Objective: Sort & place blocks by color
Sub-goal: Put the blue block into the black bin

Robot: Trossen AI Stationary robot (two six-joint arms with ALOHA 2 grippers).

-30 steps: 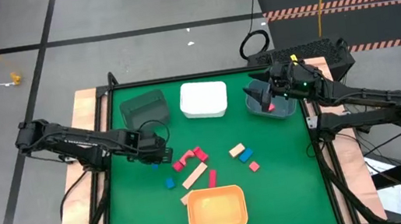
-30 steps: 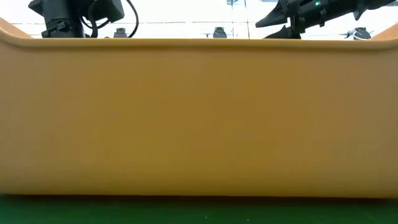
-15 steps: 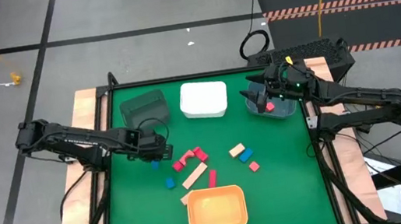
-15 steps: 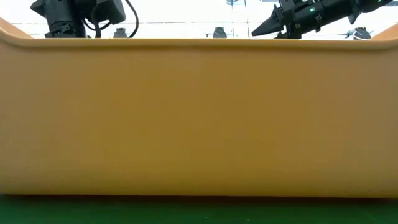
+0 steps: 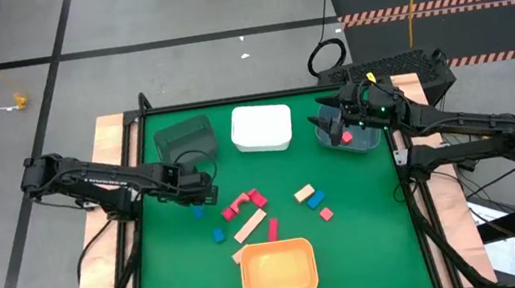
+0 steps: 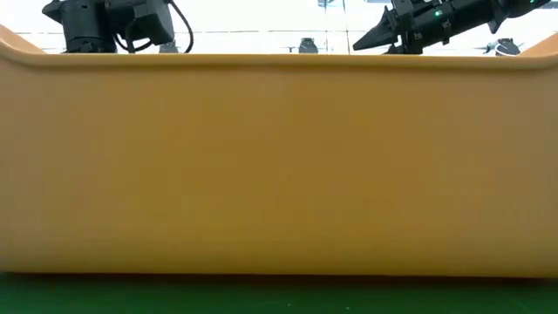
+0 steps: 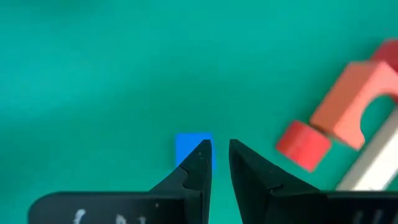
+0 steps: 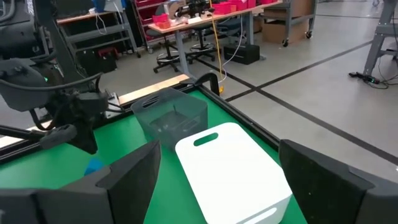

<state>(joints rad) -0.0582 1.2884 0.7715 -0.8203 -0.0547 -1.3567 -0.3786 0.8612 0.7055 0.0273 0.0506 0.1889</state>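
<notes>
Blue cube on the green bench, close to its left side, partly hidden behind one fingertip of the left hand. Left hand low over the cube, fingers nearly closed with only a slim gap, holding nothing; cube beside that gap, not inside it. Likely trouble: a descent from here would land a fingertip on top of the cube or nudge it sideways, since the fingers are too narrow and off to one side. Just beyond, a red cube touching a red arch, with a pale tan bar alongside; a wide opening or a sideways correction could bump these. More blocks scattered mid-bench: another blue cube, a tan block, a blue block, a red cube.

Right hand wide open over the clear bin at the far right, gripping nothing; a red block inside. Dark bin, white bin, orange bin also on the bench.
</notes>
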